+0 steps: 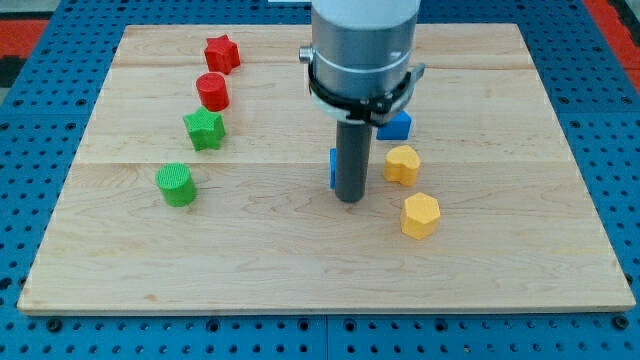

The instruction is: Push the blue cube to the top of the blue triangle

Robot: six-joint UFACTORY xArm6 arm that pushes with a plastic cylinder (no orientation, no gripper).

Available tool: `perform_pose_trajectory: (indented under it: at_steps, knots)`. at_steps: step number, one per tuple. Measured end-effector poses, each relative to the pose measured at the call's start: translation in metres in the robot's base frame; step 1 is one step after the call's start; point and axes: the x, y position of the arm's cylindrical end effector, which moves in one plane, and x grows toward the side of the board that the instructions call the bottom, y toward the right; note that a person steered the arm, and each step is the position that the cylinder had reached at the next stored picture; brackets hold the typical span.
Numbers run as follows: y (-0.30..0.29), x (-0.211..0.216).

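Observation:
The blue cube [331, 168] is mostly hidden behind my rod; only a thin blue sliver shows at the rod's left edge, near the board's middle. My tip [349, 198] rests on the board just below the cube, touching or nearly touching it. The blue triangle [397, 124] sits up and to the right of the cube, partly hidden behind the arm's collar. The cube lies below and left of the triangle.
A yellow block [402, 164] and a yellow hexagon [421, 215] lie just right of my tip. On the left stand a red star [221, 53], a red cylinder [212, 91], a green star [204, 129] and a green cylinder [176, 185].

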Motion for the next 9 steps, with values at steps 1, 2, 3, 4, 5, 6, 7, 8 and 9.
perform_pose_trajectory:
  at_steps: [1,2,3,4,5,6,7,8,9]
  knots:
    - [0.0,-0.023]
    - [-0.013,-0.029]
    - [-0.022,-0.044]
    - [-0.022,-0.079]
    - [-0.022,-0.105]
    - [-0.026,-0.116]
    - [-0.061,-0.117]
    - [-0.062,-0.159]
    - [-0.05,-0.168]
